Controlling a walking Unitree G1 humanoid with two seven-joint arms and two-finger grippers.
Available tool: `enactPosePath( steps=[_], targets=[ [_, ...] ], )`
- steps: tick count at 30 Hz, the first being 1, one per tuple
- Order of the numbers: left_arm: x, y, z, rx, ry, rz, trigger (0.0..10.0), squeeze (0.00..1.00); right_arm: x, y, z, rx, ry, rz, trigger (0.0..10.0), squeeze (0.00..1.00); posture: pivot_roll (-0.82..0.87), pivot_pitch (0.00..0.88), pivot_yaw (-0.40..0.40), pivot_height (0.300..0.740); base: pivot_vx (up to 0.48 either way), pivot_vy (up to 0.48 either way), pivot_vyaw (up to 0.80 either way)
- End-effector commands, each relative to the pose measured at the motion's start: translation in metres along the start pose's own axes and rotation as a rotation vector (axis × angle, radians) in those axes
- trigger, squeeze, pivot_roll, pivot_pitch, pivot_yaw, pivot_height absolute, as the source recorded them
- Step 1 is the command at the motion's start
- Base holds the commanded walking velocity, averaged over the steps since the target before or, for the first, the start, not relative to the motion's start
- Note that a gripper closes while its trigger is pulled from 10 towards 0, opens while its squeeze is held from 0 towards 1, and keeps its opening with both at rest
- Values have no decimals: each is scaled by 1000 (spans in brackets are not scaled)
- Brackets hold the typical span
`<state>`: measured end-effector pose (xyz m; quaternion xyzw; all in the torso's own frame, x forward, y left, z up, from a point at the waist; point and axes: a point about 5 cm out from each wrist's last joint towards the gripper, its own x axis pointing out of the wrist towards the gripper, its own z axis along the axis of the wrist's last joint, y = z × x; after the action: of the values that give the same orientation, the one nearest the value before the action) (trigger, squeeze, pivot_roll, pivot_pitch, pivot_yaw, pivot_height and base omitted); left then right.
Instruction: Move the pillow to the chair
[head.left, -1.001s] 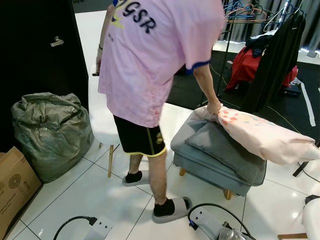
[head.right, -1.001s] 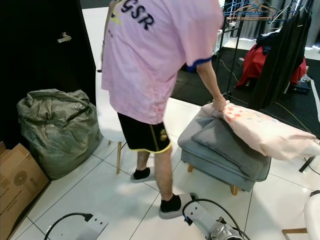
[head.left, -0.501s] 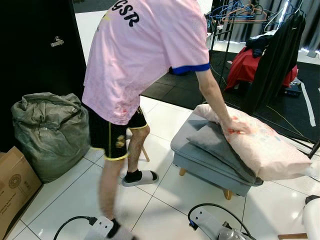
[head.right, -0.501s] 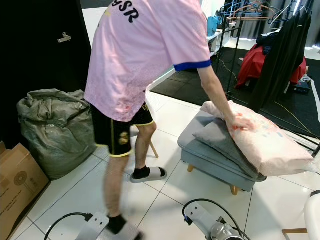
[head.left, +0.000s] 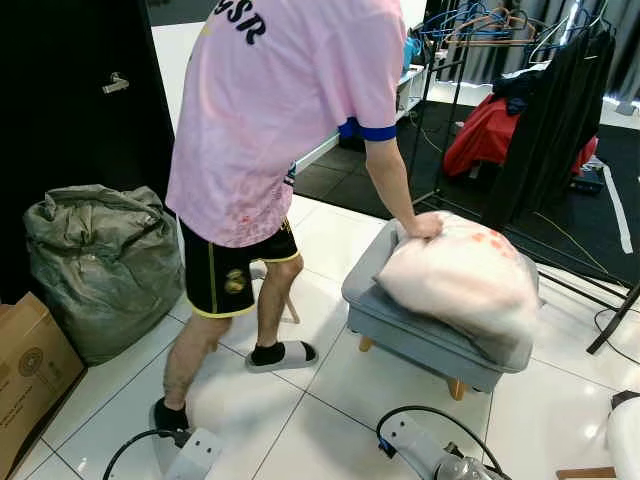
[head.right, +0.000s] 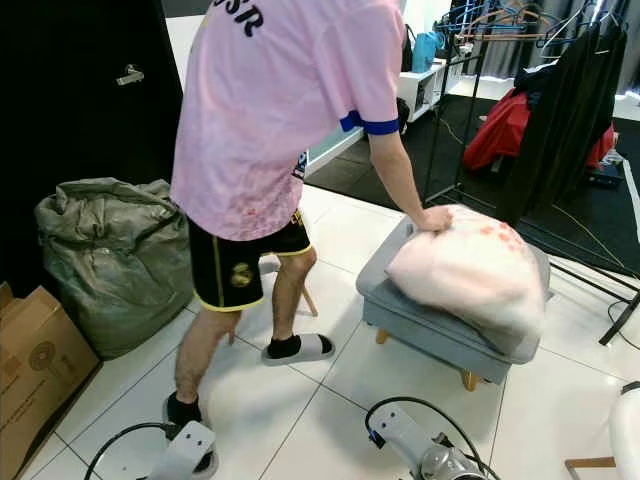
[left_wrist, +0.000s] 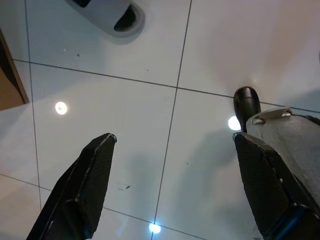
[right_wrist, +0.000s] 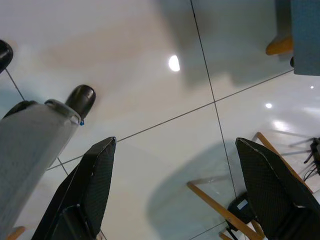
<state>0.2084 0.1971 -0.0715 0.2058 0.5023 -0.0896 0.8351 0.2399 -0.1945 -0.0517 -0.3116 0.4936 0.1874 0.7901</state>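
A pale pink pillow (head.left: 455, 275) with red spots lies across a grey-blue footstool (head.left: 400, 325). A person in a pink shirt (head.left: 280, 110) bends over it, one hand (head.left: 425, 226) pressing its far left corner. Behind the person's legs a white chair is mostly hidden; one wooden leg (head.right: 305, 298) shows. My left gripper (left_wrist: 175, 145) and right gripper (right_wrist: 175, 145) hang low over white floor tiles, both open and holding nothing. The two arms (head.left: 190, 455) (head.left: 430, 460) sit at the bottom edge of the eye views.
A grey-green beanbag (head.left: 100, 265) and a cardboard box (head.left: 30, 370) stand at the left by a black door (head.left: 80, 100). A clothes rack (head.left: 540, 100) with dark and red garments is behind the stool. Another white seat edge (head.left: 625, 435) with wooden legs (right_wrist: 225, 210) is at the right.
The person has pulled the pillow from hanging off the stool's right side to lying flat on top, and has stepped back toward my left. My arms have stayed still.
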Motion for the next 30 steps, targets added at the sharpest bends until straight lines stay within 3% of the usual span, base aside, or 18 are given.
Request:
enactPosePath(
  steps=[1,7,21,30],
  targets=[
    [0,1,0,-21,-4,9,10000,0,0,1,-1,31,-10,7,10000,0,-57,41,-45,740,0,0,-712],
    [0,0,1,-33,-12,13,10000,0,0,0,-1,22,-9,5,10000,0,-61,46,-60,740,0,0,-666],
    [0,0,4,-28,-43,41,10000,0,0,-1,-2,10,-6,6,10000,0,-65,47,-65,740,0,0,0],
    [0,1,3,-73,-67,36,10000,0,0,1,-1,6,-3,17,10000,0,-43,46,-56,740,0,0,-687]
  ],
)
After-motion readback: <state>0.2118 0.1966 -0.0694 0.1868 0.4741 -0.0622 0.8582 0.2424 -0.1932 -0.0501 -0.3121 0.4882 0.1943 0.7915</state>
